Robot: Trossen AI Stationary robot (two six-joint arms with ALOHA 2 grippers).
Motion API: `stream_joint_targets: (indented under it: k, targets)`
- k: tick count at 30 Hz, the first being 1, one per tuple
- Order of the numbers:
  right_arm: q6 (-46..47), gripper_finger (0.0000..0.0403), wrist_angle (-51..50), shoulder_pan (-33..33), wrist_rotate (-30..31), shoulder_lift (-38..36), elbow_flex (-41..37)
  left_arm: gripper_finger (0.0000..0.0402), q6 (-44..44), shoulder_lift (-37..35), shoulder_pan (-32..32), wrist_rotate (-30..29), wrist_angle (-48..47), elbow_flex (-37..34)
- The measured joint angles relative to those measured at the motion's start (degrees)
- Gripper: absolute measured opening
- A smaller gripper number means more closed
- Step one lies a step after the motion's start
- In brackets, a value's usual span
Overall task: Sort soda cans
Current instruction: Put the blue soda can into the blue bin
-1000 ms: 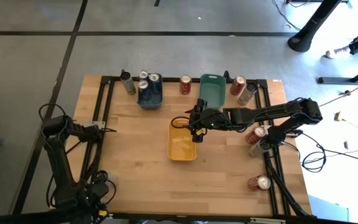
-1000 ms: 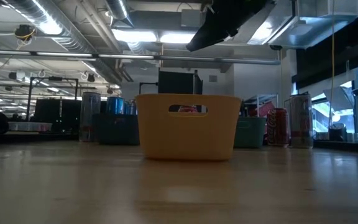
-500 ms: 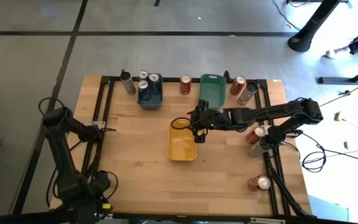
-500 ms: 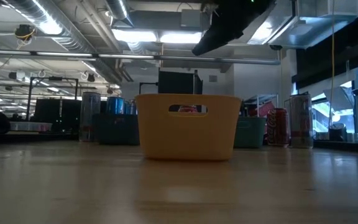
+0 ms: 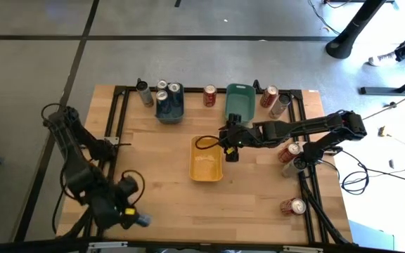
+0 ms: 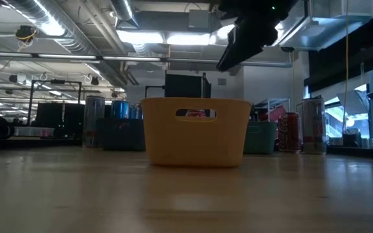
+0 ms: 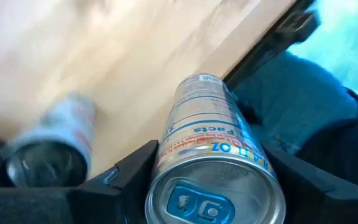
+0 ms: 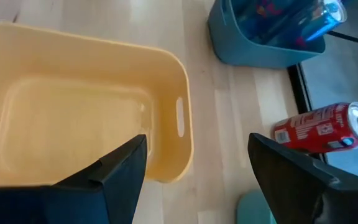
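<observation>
My left gripper [image 5: 133, 216] is above the table's near left corner, shut on a silver soda can [image 7: 213, 162] with blue print. Over the right rim of the yellow bin [image 5: 206, 163] hovers my right gripper [image 5: 229, 149], open and holding nothing, its fingers [image 8: 123, 174] above the bin's rim and the wood beside it. At the far edge stand a silver can [image 5: 144, 93], a red can [image 5: 209, 95], and a red can [image 5: 268, 96] beside a silver one [image 5: 280, 105]. Three cans [image 5: 167, 87] stand in the dark teal bin [image 5: 169, 107]. My left gripper pinches the silver can's round wall just below its top end [image 7: 166, 155], one finger [image 7: 129, 177] on each side. The lid with its tab [image 7: 197, 205] faces back toward the wrist. The can points away along the fingers, slanting down, lifted clear of the table.
A green bin [image 5: 239, 100] stands behind the yellow one. Two red cans [image 5: 289, 153], [image 5: 292, 206] are by the right edge. Another silver can [image 7: 55, 143] stands on the wood below my left gripper. Black frame rails [image 5: 121, 112] run along the table's sides.
My left gripper has risen from the table at the near left corner and swung toward the table's right with the silver can, which is lifted clear now. My right gripper has tipped further down over the yellow bin's right rim.
</observation>
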Motion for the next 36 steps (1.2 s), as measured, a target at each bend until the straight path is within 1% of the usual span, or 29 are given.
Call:
stream_joint_targets:
  k: [4, 9, 13, 17, 23, 26, 28, 30, 33, 36]
  targets:
    - [0.0, 0.0280, 0.3, 0.0, 0.0, 0.0, -1.4, 0.0230, 10.2, -2.2, 5.7, -2.9, -4.3, 2.8]
    - [0.0, 0.0280, 0.6, -0.8, -0.1, 0.0, -3.9, 0.0231, 26.3, -3.8, 15.8, -6.9, -9.8, 6.3]
    - [-0.1, 0.0280, 3.3, -2.7, -0.1, 0.0, -5.6, 0.0231, 38.9, -5.1, 25.9, -7.2, -11.3, 8.0]
    - [-3.0, 0.0280, 5.9, -6.1, -0.7, 0.0, -6.5, 0.0234, 51.9, -5.5, 36.7, -7.2, -11.6, 9.0]
    - [-6.1, 0.0280, 11.1, -11.5, -5.2, 0.0, -6.5, 0.0235, 69.7, -5.0, 53.8, -7.2, -11.5, 9.2]
    - [-6.5, 0.0280, 12.2, -13.4, -8.2, 0.0, -6.5, 0.0235, 77.0, -4.0, 62.1, -7.2, -10.3, 9.2]
    - [-6.5, 0.0280, 13.2, -14.3, -9.1, 0.0, -6.5, 0.0235, 81.0, -3.0, 67.3, -6.7, -8.1, 9.2]
    - [-6.5, 0.0280, 14.3, -15.1, -9.1, 0.0, -6.5, 0.0236, 84.7, -1.4, 72.3, -5.0, -6.5, 9.2]
    - [-6.2, 0.0280, 15.9, -15.8, -9.3, 0.0, -6.5, 0.0236, 89.9, 3.0, 78.6, -1.8, -5.2, 10.6]
    - [-6.2, 0.0280, 16.2, -15.8, -10.1, 0.0, -6.5, 0.0236, 94.3, 9.4, 82.9, -1.8, -8.5, 14.2]
